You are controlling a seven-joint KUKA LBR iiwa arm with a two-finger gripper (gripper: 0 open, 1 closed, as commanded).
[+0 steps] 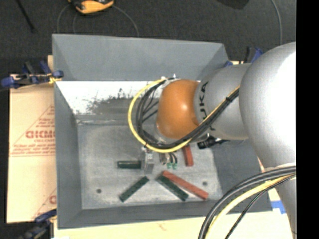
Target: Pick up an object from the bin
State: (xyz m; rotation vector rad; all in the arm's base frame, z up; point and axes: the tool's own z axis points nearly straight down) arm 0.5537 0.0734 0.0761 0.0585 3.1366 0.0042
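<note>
dark green stick just beside pincer; arm lettered "uka"

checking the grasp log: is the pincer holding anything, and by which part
It cannot be told. The pincer sits at the right end of the short dark green bar in the bin, but no grip on it can be made out.

**Lettering on the arm**

Black capital letters stand on the silver-grey casing of the arm, just beside its orange cover and above the gripper. They run up the casing on end, turned sideways to the camera view. "UKA" reads plainly. The letter before it is partly cut off by the curve of the casing, so the word is probably the brand name KUKA.
</note>
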